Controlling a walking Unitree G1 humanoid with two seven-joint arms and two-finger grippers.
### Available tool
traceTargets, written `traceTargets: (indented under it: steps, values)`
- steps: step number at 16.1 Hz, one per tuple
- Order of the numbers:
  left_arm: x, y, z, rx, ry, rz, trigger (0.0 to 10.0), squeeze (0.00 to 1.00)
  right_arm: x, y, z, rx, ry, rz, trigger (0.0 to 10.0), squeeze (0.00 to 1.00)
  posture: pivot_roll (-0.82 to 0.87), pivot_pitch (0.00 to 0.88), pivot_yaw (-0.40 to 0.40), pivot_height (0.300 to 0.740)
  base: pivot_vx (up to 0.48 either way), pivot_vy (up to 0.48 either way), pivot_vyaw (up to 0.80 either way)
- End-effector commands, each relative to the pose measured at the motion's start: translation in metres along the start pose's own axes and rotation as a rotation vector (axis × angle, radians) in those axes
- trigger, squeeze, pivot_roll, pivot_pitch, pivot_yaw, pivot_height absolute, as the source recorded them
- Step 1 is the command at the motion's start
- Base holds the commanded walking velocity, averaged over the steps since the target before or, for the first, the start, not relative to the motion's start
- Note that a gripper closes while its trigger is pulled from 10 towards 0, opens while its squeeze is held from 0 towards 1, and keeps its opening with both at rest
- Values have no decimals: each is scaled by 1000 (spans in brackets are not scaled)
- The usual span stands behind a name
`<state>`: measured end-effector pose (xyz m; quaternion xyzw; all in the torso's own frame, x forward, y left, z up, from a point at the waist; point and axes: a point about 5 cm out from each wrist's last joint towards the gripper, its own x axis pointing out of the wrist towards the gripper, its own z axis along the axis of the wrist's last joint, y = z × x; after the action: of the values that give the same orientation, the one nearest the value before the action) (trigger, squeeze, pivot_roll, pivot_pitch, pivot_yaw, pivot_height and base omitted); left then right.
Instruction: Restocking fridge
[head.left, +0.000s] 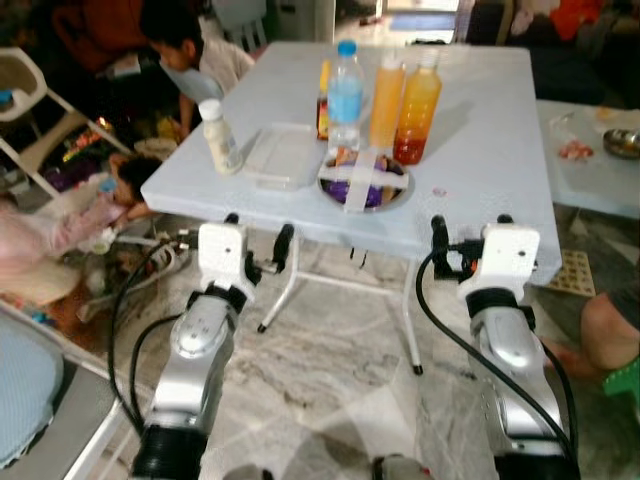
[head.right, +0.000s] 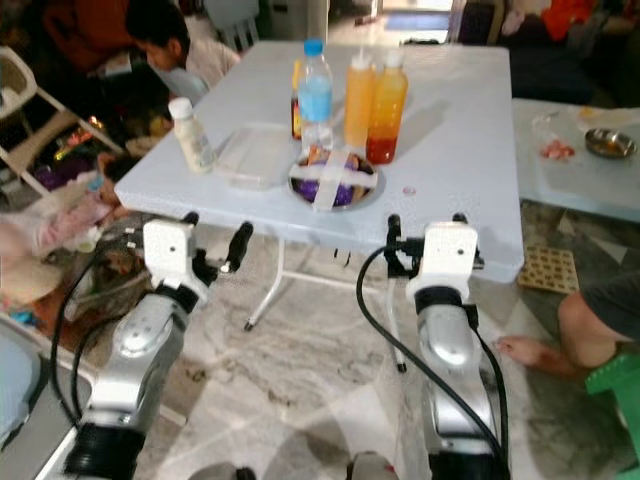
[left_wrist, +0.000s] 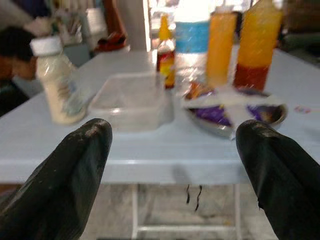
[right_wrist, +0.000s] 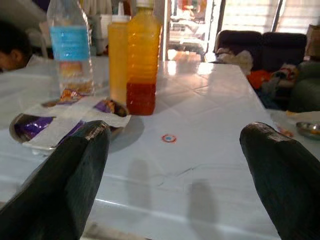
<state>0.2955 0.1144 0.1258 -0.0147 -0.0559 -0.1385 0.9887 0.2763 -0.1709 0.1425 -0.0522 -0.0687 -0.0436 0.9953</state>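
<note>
Both grippers, left gripper (head.left: 258, 243) and right gripper (head.left: 470, 240), spread wide, empty, mid-frame before the bench (head.left: 500, 140); bottles (head.left: 417, 108) upper centre

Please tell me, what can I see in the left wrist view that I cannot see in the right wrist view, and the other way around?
Left wrist view: the small white bottle, the clear plastic container and the small sauce bottle behind it.

Right wrist view: a dark sofa behind, and a metal bowl on a second table.

Both: the water bottle, the two orange bottles, the taped metal dish, the pale blue table, and open black fingers in front.
</note>
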Motion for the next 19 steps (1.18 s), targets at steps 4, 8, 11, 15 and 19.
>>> traceTargets:
  steps: [4,8,11,15,19]
  values:
    - [6,-1,-2,27,-8,-24,10000,0,6,-1,0,5,-21,-19,10000,0,-131,0,130,740,0,0,0]
    - [-1,3,-2,9,-26,-50,10000,0,-1,0,-6,6,-9,-24,10000,0,-126,0,139,740,0,0,0]
    - [-4,-1,-3,-10,-30,-73,10000,0,-4,-1,-7,8,-6,-31,10000,0,-128,0,141,740,0,0,0]
    - [-10,-2,-4,-17,-26,-88,10000,0,-13,-4,-10,3,14,-39,10000,0,-126,7,142,740,0,0,0]
    - [-14,-4,-5,-25,-19,-102,10000,0,-17,-3,-11,24,26,-37,10000,0,-127,20,142,740,126,0,0]
